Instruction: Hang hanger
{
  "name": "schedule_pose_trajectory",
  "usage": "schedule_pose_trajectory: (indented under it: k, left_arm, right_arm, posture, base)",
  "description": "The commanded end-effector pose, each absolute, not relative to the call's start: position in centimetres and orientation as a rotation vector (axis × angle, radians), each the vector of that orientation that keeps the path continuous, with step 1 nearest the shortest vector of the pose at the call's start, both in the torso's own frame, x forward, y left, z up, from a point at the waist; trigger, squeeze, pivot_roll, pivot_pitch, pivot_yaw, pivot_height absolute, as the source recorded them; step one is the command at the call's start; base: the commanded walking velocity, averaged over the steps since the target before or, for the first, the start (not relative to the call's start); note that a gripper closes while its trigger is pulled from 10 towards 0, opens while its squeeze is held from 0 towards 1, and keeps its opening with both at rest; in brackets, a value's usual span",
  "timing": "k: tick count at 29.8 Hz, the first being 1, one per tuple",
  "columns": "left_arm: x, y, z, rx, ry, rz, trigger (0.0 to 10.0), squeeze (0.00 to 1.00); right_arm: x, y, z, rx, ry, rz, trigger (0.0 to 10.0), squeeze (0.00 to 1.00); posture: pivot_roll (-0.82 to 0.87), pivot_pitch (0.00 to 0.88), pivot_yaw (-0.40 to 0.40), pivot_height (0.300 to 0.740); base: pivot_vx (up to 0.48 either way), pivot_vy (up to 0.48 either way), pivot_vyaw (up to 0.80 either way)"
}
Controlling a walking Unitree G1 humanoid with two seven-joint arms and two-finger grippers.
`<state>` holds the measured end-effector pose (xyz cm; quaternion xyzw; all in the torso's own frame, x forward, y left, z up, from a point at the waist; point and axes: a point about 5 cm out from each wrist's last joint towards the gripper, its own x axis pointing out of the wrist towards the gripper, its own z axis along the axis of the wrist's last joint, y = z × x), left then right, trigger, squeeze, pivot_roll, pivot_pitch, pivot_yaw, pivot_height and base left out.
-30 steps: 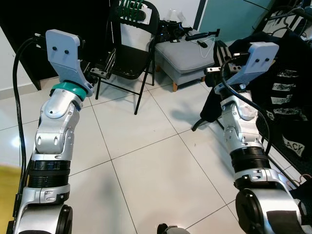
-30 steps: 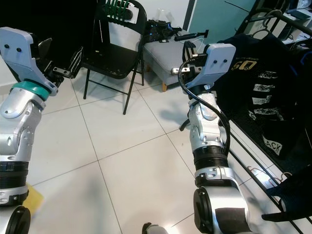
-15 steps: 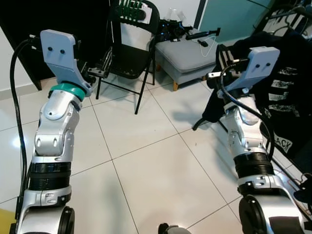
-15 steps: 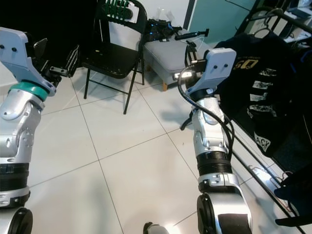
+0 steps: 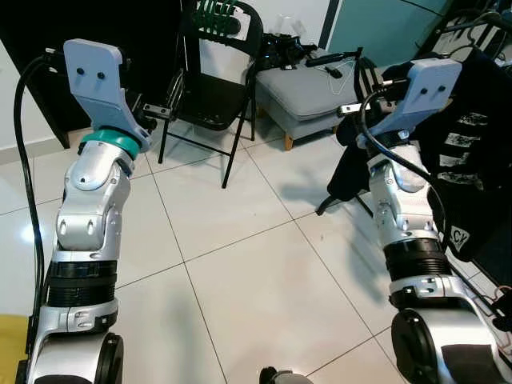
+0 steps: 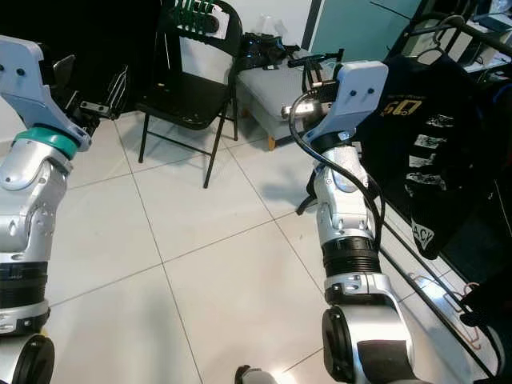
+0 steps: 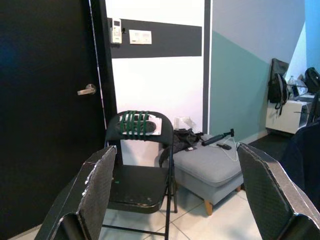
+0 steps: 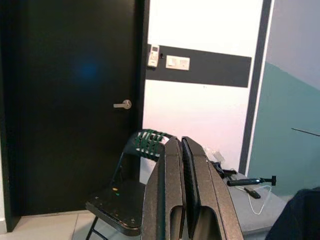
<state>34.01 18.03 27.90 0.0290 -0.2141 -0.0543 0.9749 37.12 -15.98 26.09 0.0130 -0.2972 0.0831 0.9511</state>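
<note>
Several green hangers point(image 5: 214, 14) sit bunched over the backrest of a black folding chair point(image 5: 210, 100) at the back of the room. My left gripper point(image 5: 160, 104) is raised in front of the chair at a distance, its fingers point(image 7: 95, 190) open wide with nothing between them. Held up further right, my right gripper point(image 5: 362, 78) points the same way, and the right wrist view has its fingers point(image 8: 167, 190) pressed together, empty. A clothes rack point(image 6: 448, 24) with black printed garments point(image 6: 416, 120) stands at the right.
A grey upholstered stool point(image 5: 308, 88) with a black bag, a cable and a stick-like gadget stands next to the chair. Behind the chair is a black door point(image 7: 50, 100). White floor tiles point(image 5: 240, 272) lie between me and the chair. The rack's base bars point(image 6: 432, 296) run along the floor at right.
The view has shifted a little. My right gripper has risen slightly and now sits in front of the stool's edge; my left arm stays raised, hardly moved.
</note>
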Motion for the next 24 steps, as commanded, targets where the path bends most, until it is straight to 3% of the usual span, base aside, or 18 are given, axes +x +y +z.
schedule_pose_trajectory:
  k: [1,24]
  left_arm:
    - [34.15,17.92,27.60,0.076,-0.424,-0.105,10.0,0.00]
    - [34.07,18.29,27.32,0.107,-0.412,-0.116,10.0,0.00]
  right_arm:
    - [37.14,-17.12,24.56,0.020,-0.547,0.112,10.0,0.00]
    - [37.30,-17.48,24.15,0.035,-0.531,0.088,10.0,0.00]
  posture:
    - [0.05,0.000,-0.005,0.740]
    - [0.06,0.000,0.004,0.740]
  base:
    - [0.000,0.000,0.79]
    - [0.000,0.000,0.78]
